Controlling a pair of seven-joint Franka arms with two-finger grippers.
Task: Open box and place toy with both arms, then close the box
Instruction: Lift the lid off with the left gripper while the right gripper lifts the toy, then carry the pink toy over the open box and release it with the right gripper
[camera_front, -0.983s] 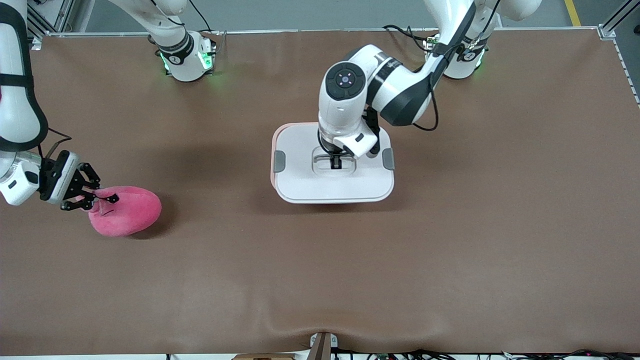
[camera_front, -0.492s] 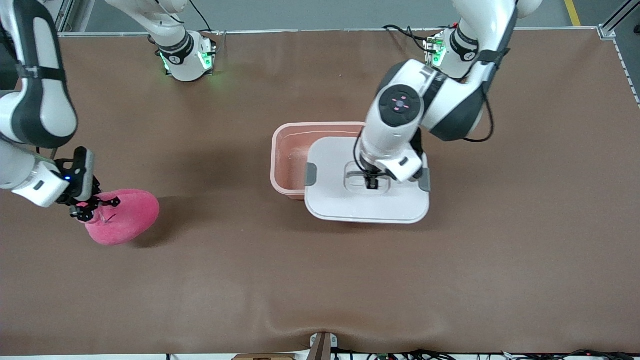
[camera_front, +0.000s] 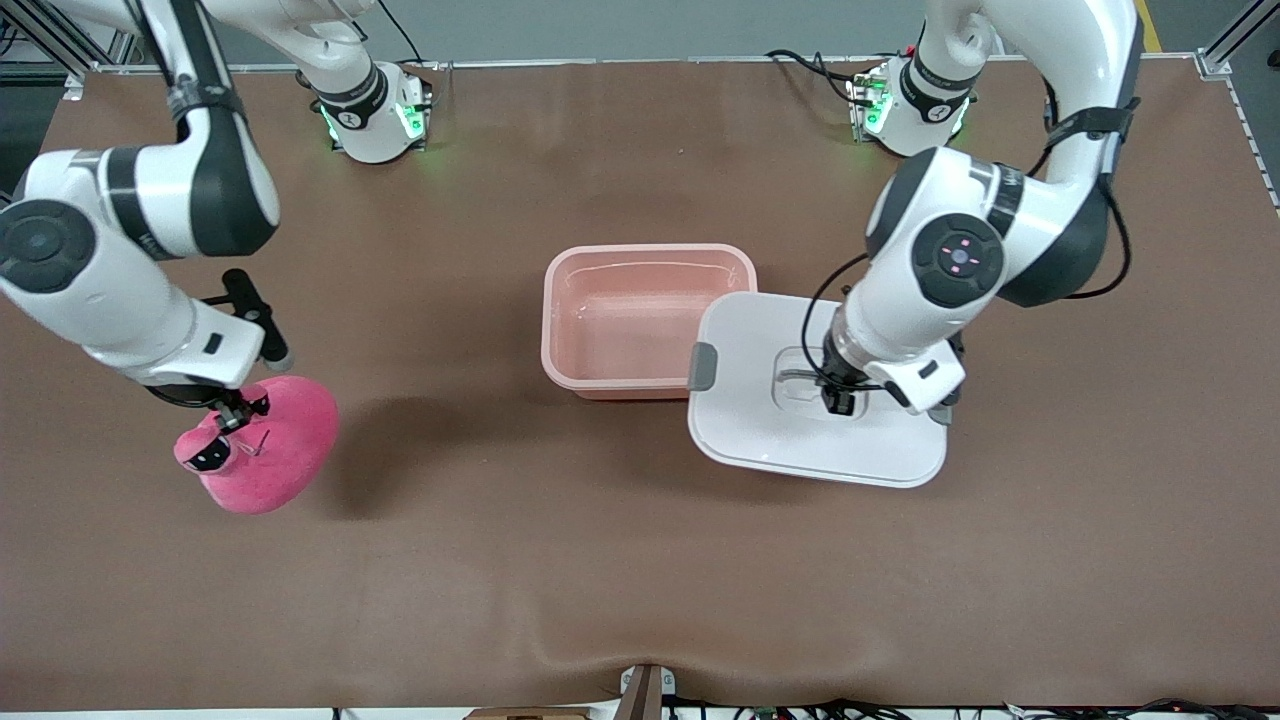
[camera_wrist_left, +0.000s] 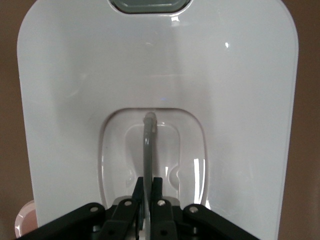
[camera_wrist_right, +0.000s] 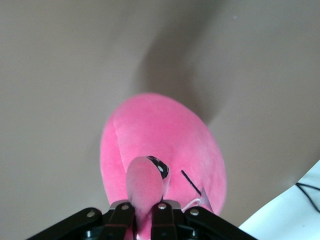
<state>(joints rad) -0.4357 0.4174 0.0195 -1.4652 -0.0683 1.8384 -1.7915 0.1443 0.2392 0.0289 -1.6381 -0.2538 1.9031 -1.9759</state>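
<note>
Front view: the left gripper is largely covered by its own wrist housing, so its finger contact with the lid handle cannot be read there. The same wrist hides the lid's clasp toward the left arm's end. Right gripper fingertips are visible below the arm, at the toy's snout. Right wrist view: toy's lower part hidden by the gripper

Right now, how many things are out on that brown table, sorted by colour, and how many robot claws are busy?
Pink: 2, the open box base and the plush toy.
White: 1, the lid, hanging from its grey handle.
Black grippers: 2, the left gripper clamped on the handle, the right gripper pinching the toy's snout.
Total: 5.
</note>
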